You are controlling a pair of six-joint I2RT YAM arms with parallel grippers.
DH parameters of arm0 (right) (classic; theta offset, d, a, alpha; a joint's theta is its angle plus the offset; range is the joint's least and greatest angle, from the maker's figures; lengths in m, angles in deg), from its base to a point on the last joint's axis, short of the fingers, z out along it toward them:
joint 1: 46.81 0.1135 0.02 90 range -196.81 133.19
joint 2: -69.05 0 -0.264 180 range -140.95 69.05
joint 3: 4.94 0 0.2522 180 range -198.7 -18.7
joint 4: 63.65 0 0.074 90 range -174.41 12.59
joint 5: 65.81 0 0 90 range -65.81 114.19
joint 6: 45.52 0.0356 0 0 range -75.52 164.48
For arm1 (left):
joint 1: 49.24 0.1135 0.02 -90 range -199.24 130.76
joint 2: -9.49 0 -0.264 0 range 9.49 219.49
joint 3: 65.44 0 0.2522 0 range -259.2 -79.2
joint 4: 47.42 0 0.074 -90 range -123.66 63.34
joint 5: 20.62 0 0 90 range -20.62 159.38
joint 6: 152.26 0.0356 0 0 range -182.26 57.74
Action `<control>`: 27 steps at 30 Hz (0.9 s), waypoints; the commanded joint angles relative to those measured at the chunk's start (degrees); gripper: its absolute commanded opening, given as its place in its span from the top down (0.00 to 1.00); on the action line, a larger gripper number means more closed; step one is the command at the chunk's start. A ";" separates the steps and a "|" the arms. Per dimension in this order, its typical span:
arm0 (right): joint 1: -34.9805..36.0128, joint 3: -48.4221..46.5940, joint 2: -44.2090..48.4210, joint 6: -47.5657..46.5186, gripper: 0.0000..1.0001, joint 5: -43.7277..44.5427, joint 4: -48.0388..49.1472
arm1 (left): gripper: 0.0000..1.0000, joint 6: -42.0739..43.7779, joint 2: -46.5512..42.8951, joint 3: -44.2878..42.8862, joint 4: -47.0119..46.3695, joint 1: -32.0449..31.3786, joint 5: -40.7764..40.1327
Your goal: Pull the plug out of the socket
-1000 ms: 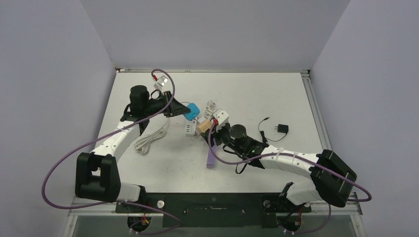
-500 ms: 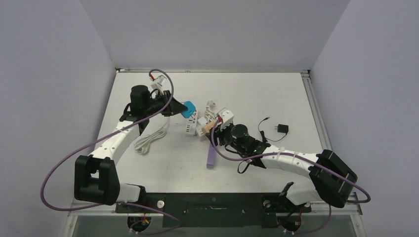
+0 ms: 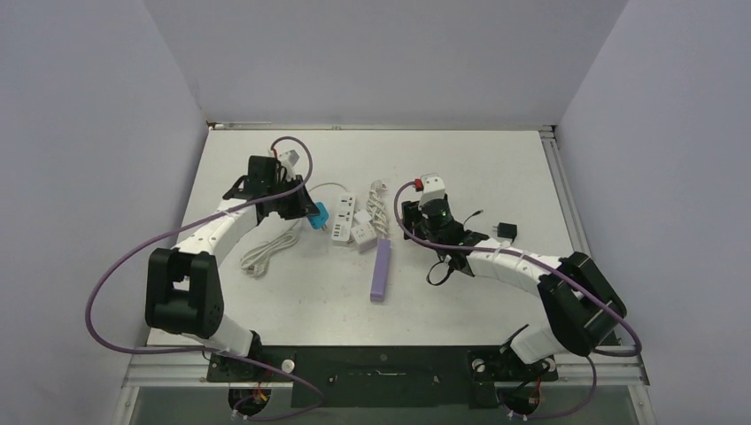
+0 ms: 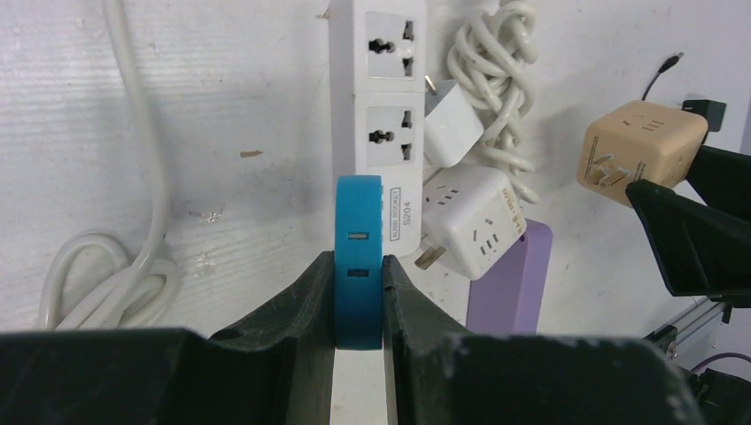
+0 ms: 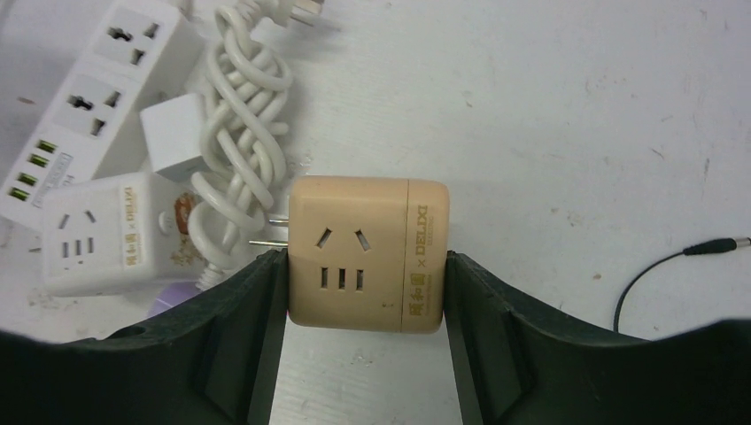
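Right gripper [image 5: 365, 297] clamps the beige plug [image 5: 354, 252] at lower centre. Its prongs [image 5: 266, 232] are bare and point left toward the white cube [image 5: 106, 232], apart from it. Left gripper [image 4: 359, 288] pinches a blue block [image 4: 358, 230] above the table, apart from the strip [image 4: 379, 88]. The plug looks free; its prong axis runs left-right, so further clearing would go rightward.

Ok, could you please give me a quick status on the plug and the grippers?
Left gripper shut on blue block beside power strip. Right gripper shut on beige cube plug, prongs bare, out of any socket. Coiled white cable near the prongs.
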 commanded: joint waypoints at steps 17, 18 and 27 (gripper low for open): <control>-2.68 -5.16 -5.57 3.38 0.40 2.01 -3.82 | 0.57 4.88 9.37 -7.47 9.55 -1.51 -12.63; -3.44 -4.86 -5.35 3.71 0.35 0.97 -3.72 | 0.48 5.03 9.13 -7.49 9.57 -1.71 -13.32; -10.75 -2.91 -0.15 6.54 0.08 -6.54 -3.42 | 0.04 5.36 2.35 -5.71 6.29 -1.94 -18.07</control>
